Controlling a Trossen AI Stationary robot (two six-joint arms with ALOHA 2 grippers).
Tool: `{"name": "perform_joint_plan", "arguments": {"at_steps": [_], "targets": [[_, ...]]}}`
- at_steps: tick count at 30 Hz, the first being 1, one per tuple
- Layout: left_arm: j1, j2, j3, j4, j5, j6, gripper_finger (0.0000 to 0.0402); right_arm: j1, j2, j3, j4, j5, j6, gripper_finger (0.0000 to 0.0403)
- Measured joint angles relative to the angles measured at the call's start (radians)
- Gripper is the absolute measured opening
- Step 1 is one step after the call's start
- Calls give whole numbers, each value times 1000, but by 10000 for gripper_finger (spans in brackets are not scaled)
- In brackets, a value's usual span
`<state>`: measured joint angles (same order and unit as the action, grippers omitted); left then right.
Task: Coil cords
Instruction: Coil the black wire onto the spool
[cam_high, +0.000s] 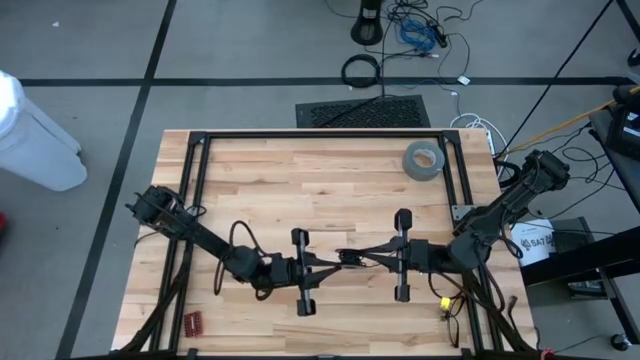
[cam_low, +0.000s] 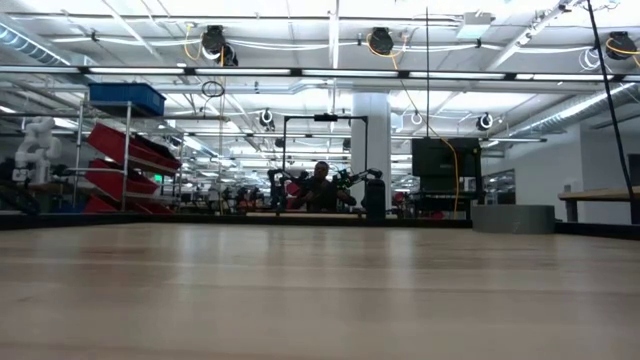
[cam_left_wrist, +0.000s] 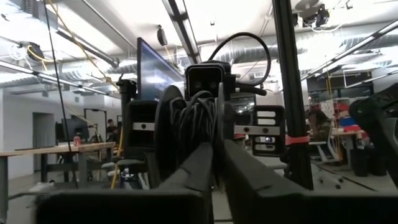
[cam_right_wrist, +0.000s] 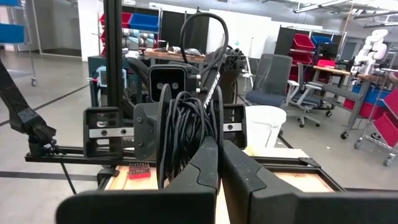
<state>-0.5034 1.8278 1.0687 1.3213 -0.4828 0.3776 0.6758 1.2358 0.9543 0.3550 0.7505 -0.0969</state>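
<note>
The cords, a thin black wire wound in loops on a small black spool with a round disc at each side, hang above the middle of the table between my two grippers. My left gripper (cam_high: 338, 262) reaches in from the table's left and my right gripper (cam_high: 368, 256) from its right, tip to tip. In the left wrist view the loops (cam_left_wrist: 193, 121) stand upright just past my narrowly closed fingers. In the right wrist view they (cam_right_wrist: 183, 130) hang at my shut fingertips. The low view shows neither the grippers nor the cords. My left gripper is closed on the spool's edge (cam_left_wrist: 210, 134), coming from the table's left and slanting a little upward. Which strands lie between the fingers is hidden by the fingers themselves. The loops stand upright, clear of the table. My right gripper is shut on the side of the spool (cam_right_wrist: 208, 140) at its fingertips, coming level from the table's right. How many strands it pinches I cannot tell. The loops stand upright beside and mostly above the fingertips, off the table.
A grey tape roll (cam_high: 422, 159) lies at the far right of the table. A black frame (cam_high: 320, 135) runs along the far edge and down both sides. A small red thing (cam_high: 192, 322) lies near the front left corner. A white bin (cam_high: 35, 135) stands on the floor at left.
</note>
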Motion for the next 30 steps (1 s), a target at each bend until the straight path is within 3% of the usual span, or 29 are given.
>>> {"name": "perform_joint_plan", "arguments": {"at_steps": [3, 11, 20, 30], "targets": [[-1, 0, 0, 0, -4, -5, 11, 0, 0, 0, -8, 2, 7, 1], [-11, -1, 0, -5, -52, -32, 4, 12, -3, 0, -25, 10, 6, 30], [-17, -117, 0, -304, -80, -134, 2, 27, -39, 0, -137, 9, 79, 66], [-11, -301, 0, -713, -92, -261, 1, 26, -77, 0, -283, 10, 156, 68]]}}
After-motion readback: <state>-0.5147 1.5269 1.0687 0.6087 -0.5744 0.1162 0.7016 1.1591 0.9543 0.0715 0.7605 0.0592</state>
